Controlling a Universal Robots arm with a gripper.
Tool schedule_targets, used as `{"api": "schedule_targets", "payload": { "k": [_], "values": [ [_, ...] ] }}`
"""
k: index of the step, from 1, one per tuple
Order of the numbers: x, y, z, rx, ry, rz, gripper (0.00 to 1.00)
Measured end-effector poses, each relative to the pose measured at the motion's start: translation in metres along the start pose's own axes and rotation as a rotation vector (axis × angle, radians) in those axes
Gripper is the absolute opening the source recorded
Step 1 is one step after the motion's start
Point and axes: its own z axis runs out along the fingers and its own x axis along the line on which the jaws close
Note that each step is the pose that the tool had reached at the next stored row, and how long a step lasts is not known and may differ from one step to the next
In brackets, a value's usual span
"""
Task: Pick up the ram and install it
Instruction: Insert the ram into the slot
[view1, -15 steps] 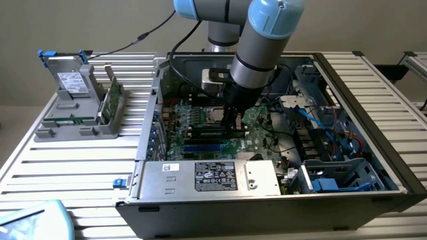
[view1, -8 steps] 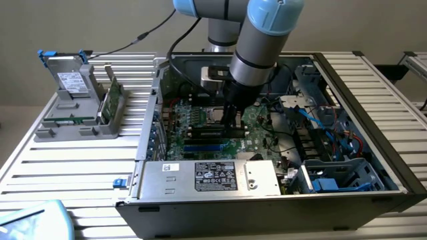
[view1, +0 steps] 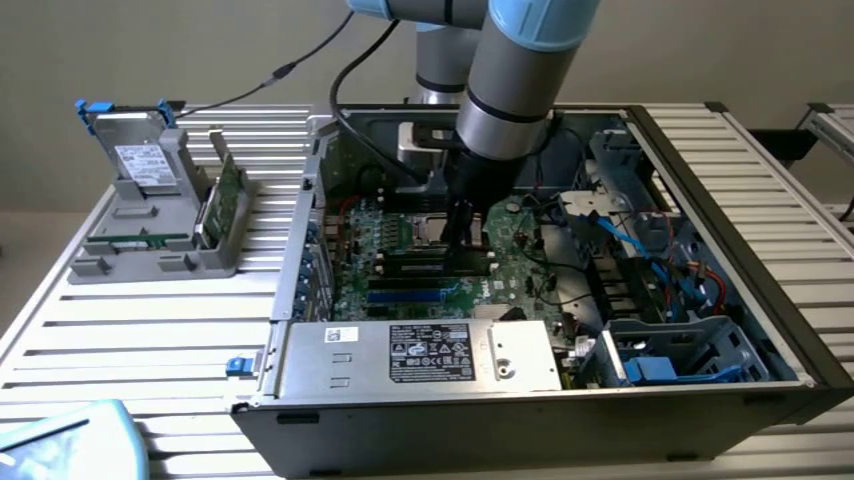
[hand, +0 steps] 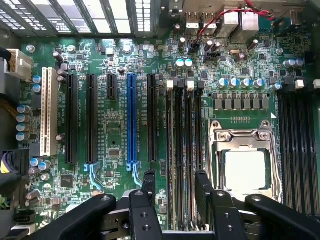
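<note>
Tool (hand: 175, 192) hangs low inside the open computer case (view1: 747, 300), fingers (hand: 148, 182) spread apart and gripping nothing, just over the motherboard (hand: 115, 135) beside the CPU socket (hand: 243, 165). In the wrist view the fingers straddle a bank of narrow memory slots, and a ram stick (hand: 178, 150) looks already seated there between white end latches, though I cannot tell whether it is fully latched. Risks, as I judge them: if the stick sits proud at one end, a latch may not hold; any sideways drift of the spread fingers this close could scrape capacitors or the neighbouring black expansion slots; loose red and blue cables (view1: 667, 260) at the exterior view's right could snag the arm. Case lies on its side on a ribbed metal table (view1: 134, 330). A grey parts holder (view1: 154, 235) stands on the exterior view's left, carrying a labelled drive (view1: 143, 165) and a green circuit card (view1: 227, 200). Plain pale wall behind.
</note>
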Motion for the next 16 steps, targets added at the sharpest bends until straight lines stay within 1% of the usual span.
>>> {"api": "schedule_targets", "payload": {
  "k": [3, 8, 11, 14, 16],
  "values": [
    [-0.001, 0.0036, -0.0036, 0.0130, -0.0002, -0.001, 0.45],
    [-0.003, 0.0088, -0.0064, 0.0300, -0.0005, -0.003, 0.45],
    [-0.005, 0.0112, -0.0064, 0.0367, 0.0010, -0.004, 0.45],
    [-0.007, 0.0135, -0.0066, 0.0411, 0.0040, -0.006, 0.45],
    [-0.008, 0.0144, -0.0068, 0.0427, 0.0074, -0.010, 0.45]
  ]
}}
